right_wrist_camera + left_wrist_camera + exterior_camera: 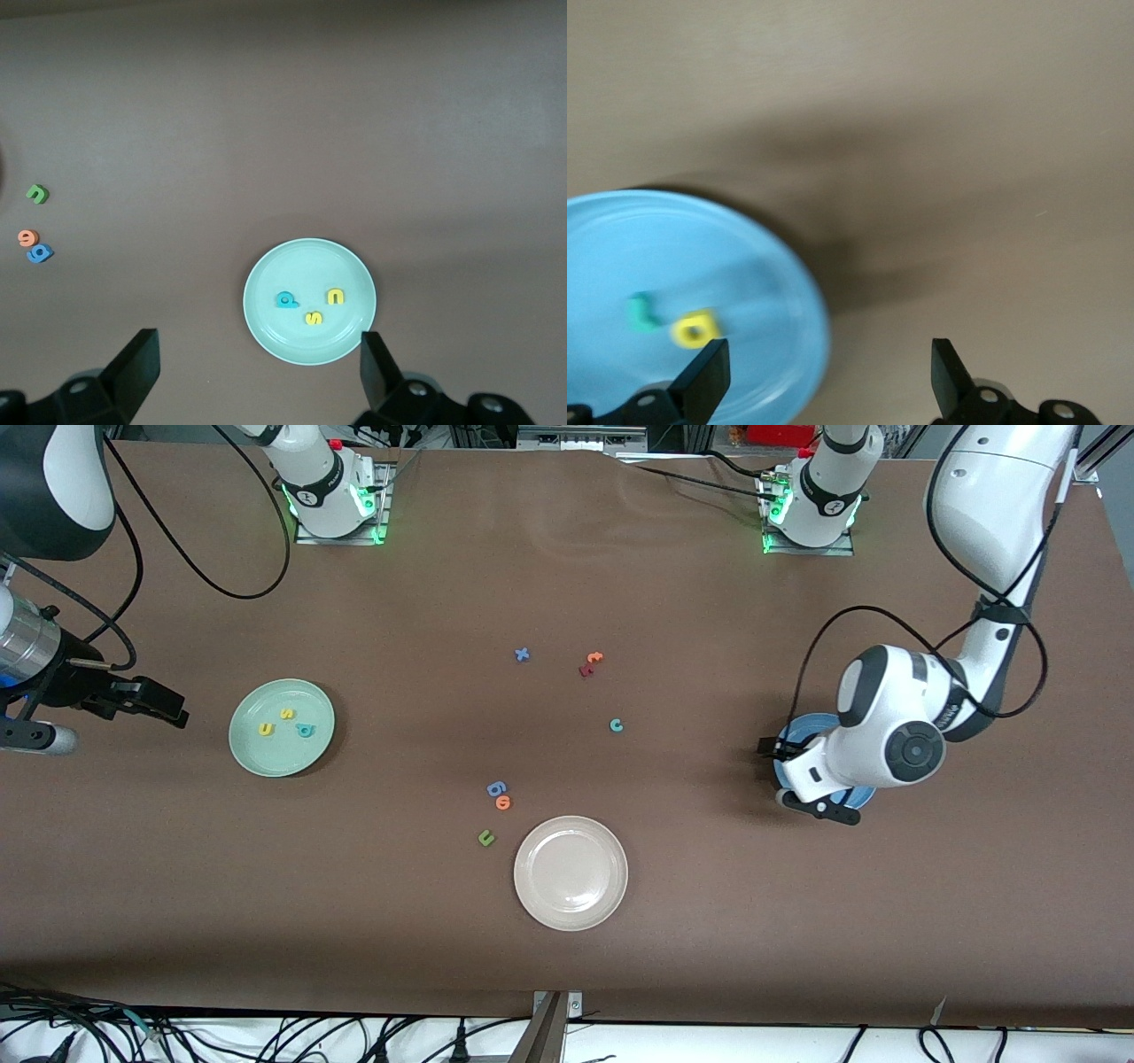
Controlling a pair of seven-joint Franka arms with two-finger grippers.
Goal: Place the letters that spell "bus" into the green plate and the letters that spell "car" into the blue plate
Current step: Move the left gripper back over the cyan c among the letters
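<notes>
Cream plate (570,872) irrelevant; left gripper (829,376) jaws wide over blue plate (757,266), right gripper (257,372) wide (waiting); teal "c" (617,725) outstanding, tiny, slip-prone.

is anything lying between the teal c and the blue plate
Nothing visible does. The teal c lies alone on bare table, and the stretch from it toward the blue plate holds no letters. Only the left tool, open, hangs over that plate's edge.

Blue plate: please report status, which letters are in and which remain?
Left gripper open over blue plate; right gripper open, waiting. Yellow a, teal r in. Teal c on table, nothing blocking.
</notes>
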